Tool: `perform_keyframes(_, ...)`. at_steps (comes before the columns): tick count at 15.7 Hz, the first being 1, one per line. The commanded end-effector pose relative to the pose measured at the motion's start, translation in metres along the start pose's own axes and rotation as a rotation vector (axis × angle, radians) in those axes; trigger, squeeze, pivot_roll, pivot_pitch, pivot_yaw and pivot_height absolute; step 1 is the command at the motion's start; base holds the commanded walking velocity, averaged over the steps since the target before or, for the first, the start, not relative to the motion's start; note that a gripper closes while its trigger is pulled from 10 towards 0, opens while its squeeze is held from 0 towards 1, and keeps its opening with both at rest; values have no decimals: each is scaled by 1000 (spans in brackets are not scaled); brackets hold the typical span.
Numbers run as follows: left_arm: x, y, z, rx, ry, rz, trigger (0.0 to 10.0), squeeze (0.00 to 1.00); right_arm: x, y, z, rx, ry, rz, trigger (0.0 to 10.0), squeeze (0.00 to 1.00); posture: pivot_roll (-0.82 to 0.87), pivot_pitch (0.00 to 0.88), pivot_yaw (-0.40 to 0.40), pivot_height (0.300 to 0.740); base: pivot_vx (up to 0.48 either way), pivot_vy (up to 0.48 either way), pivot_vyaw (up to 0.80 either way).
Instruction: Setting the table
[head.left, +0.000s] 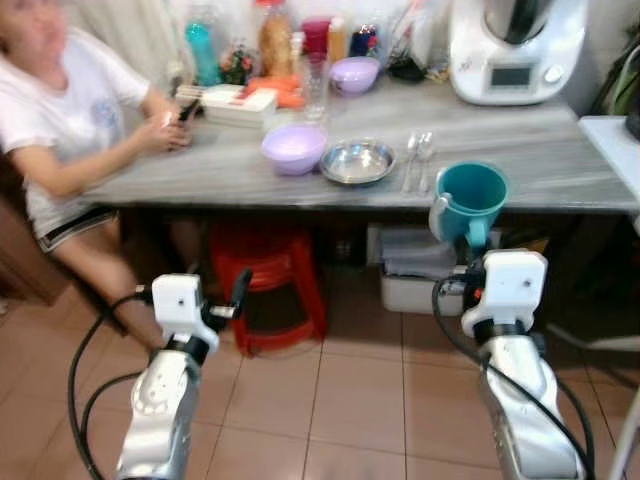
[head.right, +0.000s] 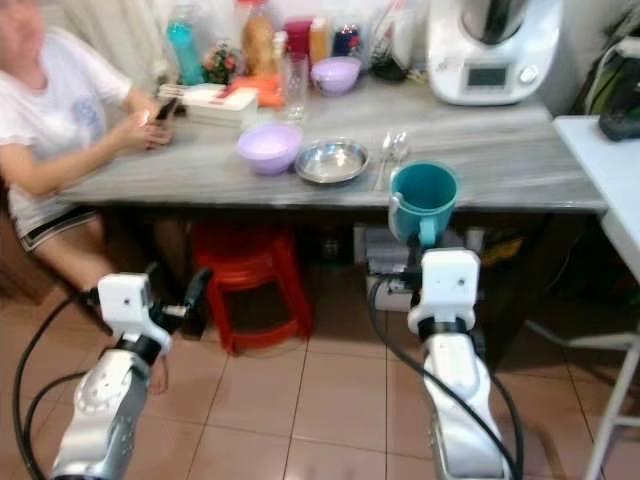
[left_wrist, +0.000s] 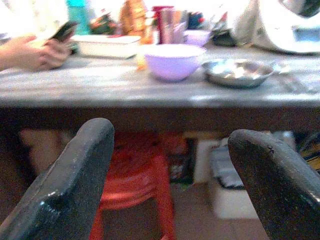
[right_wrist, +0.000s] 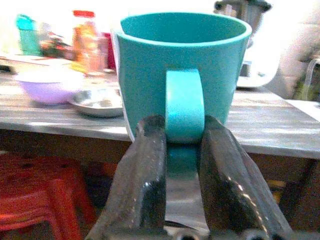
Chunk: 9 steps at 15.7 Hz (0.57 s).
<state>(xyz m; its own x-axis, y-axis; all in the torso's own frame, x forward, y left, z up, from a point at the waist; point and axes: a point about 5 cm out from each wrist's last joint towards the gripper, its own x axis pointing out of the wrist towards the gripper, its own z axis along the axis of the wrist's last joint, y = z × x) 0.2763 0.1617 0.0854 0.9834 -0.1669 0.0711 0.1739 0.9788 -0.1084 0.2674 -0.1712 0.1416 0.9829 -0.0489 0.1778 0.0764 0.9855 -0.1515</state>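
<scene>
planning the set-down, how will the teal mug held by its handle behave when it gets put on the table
The teal mug looks rigid, probably ceramic or hard plastic, so it should not flex. The right gripper pinches only its handle, so the mug may swing or tilt. It sits upright with a wide mouth, and will likely stand steady on the table; set it down gently in case it chips.

Four views, all facing the tabletop (head.left: 540, 165)

The two eye views look forward and down from the head, standing back from its front edge. Each wrist view looks level along its own fingers, from about edge height. All share the purple bowl (head.left: 294, 147) and steel dish (left_wrist: 238, 71).
</scene>
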Motion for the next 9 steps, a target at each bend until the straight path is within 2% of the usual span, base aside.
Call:
perform_keyframes(1, 3, -7, 4, -1, -13, -34, 10000, 0, -1, -7, 1, -8, -7, -29, 10000, 0, -132, 14, 105, 740, 480, 0, 0)
perform_keyframes(9, 6, -12, 4, -15, -7, -60, 10000, 0, 0, -8, 1, -18, -17, -32, 10000, 0, -141, 0, 108, 740, 480, 0, 0)
